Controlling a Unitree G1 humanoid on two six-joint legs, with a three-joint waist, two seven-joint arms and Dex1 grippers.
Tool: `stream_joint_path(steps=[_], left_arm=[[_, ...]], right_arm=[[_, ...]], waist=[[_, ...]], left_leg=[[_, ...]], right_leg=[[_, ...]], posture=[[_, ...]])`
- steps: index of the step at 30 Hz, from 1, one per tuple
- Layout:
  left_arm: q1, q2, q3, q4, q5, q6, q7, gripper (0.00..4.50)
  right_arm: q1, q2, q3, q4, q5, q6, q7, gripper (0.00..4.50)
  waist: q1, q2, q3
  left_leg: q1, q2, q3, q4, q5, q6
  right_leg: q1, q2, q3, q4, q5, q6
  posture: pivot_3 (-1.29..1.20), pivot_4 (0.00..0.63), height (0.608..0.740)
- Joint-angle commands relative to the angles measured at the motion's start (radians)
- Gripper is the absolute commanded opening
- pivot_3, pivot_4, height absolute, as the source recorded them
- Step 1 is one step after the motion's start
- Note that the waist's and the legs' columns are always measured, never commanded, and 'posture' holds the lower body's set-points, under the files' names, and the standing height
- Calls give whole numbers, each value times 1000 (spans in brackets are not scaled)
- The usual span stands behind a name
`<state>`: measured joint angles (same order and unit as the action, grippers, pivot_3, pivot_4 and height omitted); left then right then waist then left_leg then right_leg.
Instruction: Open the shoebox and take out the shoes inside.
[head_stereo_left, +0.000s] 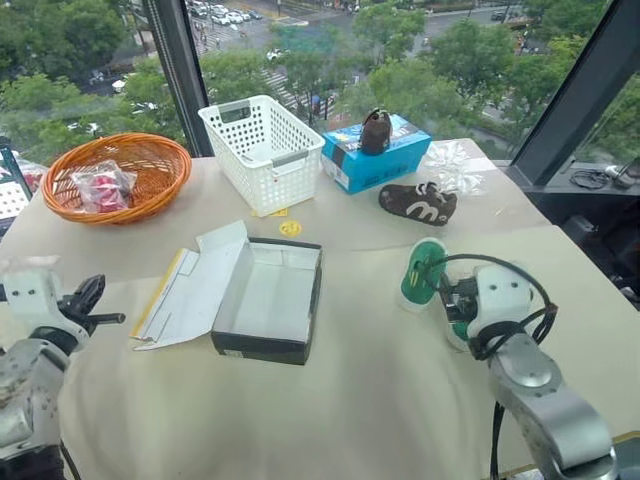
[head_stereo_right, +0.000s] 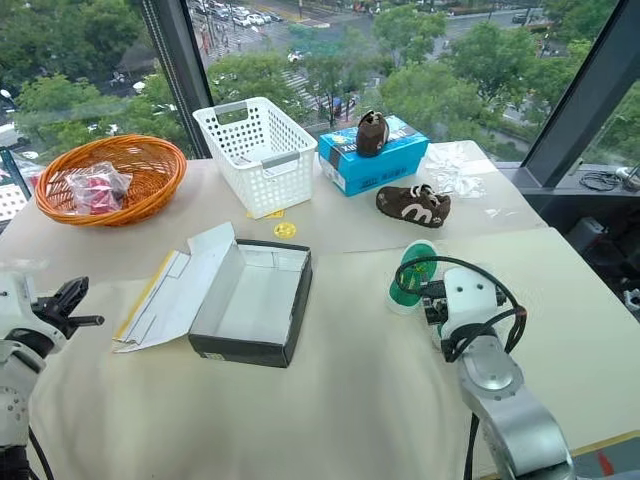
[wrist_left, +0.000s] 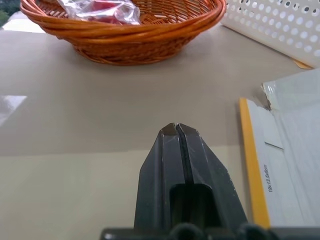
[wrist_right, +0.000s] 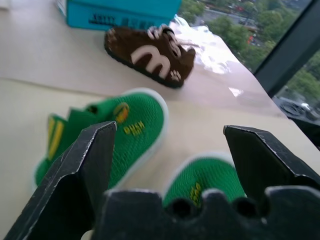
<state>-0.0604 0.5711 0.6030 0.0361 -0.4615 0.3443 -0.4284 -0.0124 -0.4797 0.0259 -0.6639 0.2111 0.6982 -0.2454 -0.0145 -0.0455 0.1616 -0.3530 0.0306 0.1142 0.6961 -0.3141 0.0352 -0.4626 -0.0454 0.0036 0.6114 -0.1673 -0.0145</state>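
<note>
shoebox (head_stereo_left: 268, 315): matt cardboard | shoes (wrist_right: 120, 135): green knit mesh | basket (head_stereo_left: 115, 176): woven wicker

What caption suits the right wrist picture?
Open right end effector above two green shoes lying on the table, brown shoe beyond.

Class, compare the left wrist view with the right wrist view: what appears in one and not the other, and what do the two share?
Left wrist view alone: the orange wicker basket holding a clear plastic packet, the white mesh basket, the open shoebox lid with its yellow edge, and the left gripper, jaws shut.

Right wrist view alone: the two green shoes on the table, a brown shoe, the blue box, and the right gripper, jaws open with nothing between them.

Shared: the beige table.
</note>
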Motion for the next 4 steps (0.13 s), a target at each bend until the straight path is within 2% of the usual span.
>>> stream_joint_path(steps=[1,4], left_arm=[[14,-14,11,-47,19,-51,30,0],[21,-36,9,-59,28,-69,56,0]], right_arm=[[-5,25,-27,19,-45,-56,35,4125],[-20,36,-37,54,-69,-72,66,4125]], waist=[[-1,0,0],[0,-1,0]], left_leg=[[1,0,0,0,0,0],[1,1,0,0,0,0]], right_leg=[[1,0,0,0,0,0],[1,1,0,0,0,0]], posture=[[0,150,731],[0,150,731]])
